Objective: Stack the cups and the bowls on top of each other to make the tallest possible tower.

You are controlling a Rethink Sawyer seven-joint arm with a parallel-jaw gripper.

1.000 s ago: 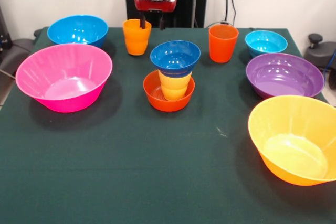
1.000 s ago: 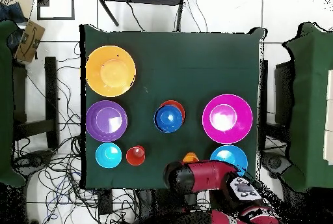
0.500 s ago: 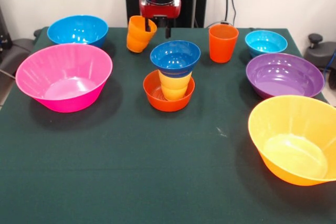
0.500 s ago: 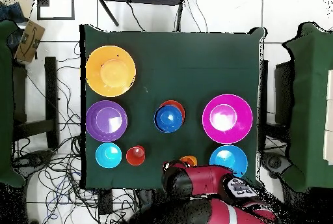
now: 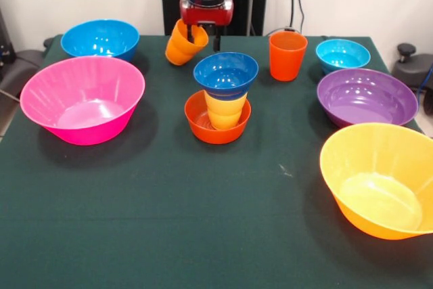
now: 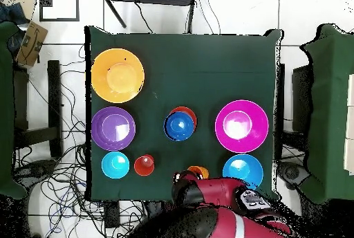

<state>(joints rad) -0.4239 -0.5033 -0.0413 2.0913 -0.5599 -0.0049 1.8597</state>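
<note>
My gripper [image 5: 203, 37] is open at the rim of the light orange cup [image 5: 184, 45], and a finger holds it tilted at the table's far side, base down and to the left. Just in front stands the tower: the small orange-red bowl [image 5: 203, 126], the yellow cup [image 5: 225, 110] in it and the dark blue bowl [image 5: 226, 72] on top. The darker red-orange cup [image 5: 287, 56] and the cyan bowl [image 5: 343, 54] stand to the right. In the overhead view the light orange cup [image 6: 198, 171] peeks out from under the arm; the gripper is hidden there.
A pink bowl [image 5: 82, 98] and a medium blue bowl [image 5: 100, 38] stand at the left. A purple bowl [image 5: 367, 96] and a large yellow-orange bowl [image 5: 379, 179] stand at the right. The robot's arm [image 6: 221, 197] covers the table's bottom edge in the overhead view.
The gripper stayed open, tipped the light orange cup with a finger and moved it a little right, toward the tower. The cup now leans tilted against the finger.
</note>
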